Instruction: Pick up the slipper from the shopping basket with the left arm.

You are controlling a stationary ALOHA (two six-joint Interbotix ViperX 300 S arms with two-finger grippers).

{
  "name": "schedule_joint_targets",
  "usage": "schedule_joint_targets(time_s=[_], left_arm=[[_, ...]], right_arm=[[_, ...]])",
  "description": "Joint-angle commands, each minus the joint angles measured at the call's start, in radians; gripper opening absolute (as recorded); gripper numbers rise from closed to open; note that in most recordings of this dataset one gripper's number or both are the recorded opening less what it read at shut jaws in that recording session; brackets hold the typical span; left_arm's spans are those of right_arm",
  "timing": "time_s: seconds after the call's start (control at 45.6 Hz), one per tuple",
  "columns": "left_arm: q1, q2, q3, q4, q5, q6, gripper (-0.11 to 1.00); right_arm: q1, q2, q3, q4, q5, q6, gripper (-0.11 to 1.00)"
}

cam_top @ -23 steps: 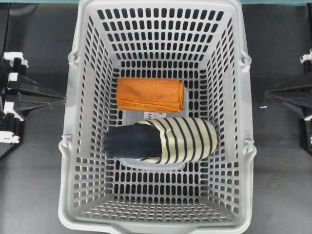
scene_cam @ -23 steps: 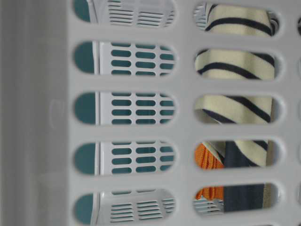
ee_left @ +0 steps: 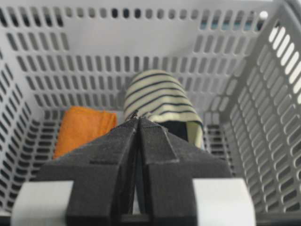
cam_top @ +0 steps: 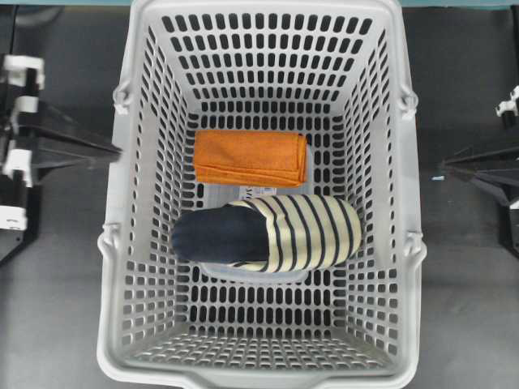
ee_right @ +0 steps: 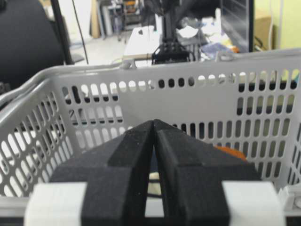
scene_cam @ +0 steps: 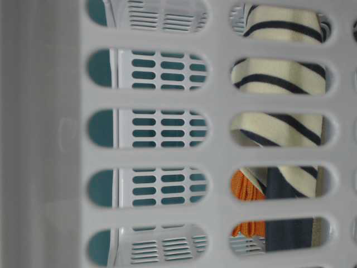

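You're at the approach: the left end effector (ee_left: 138, 123) is closed, empty, at the shopping basket (cam_top: 122, 267) rim. The slipper (cam_top: 268, 232) lies mid-floor. Next, open and descend.

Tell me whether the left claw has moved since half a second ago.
Yes. In the overhead view the left claw has advanced toward the shopping basket; its tip now reaches the basket's left rim, where before a gap remained.
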Motion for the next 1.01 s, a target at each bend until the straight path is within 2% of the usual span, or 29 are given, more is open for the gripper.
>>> schedule_joint_targets(time_s=[0.0, 0.417, 0.614, 0.746, 0.921, 0.987], left_arm=[[-0.017, 0.124, -0.147, 0.003, 0.101, 0.008, 0.0], [-0.04, 0.594, -0.575, 0.003, 0.485, 0.014, 0.0], [-0.06, 0.781, -0.746, 0.003, 0.603, 0.023, 0.0], [-0.06, 0.871, -0.828, 0.003, 0.68, 0.023, 0.0], [-0.06, 0.945, -0.876, 0.003, 0.719, 0.017, 0.01], [-0.06, 0.96, -0.881, 0.003, 0.719, 0.011, 0.08]], right_arm=[[0.0, 0.0, -0.012, 0.003, 0.011, 0.0, 0.0], [0.0, -0.014, -0.011, 0.003, 0.031, 0.002, 0.0], [0.0, -0.015, -0.009, 0.005, 0.031, 0.002, 0.0], [0.002, -0.017, -0.009, 0.003, 0.035, 0.002, 0.0], [0.002, -0.018, -0.008, 0.005, 0.043, 0.002, 0.0], [0.002, -0.018, -0.006, 0.003, 0.043, 0.002, 0.0]])
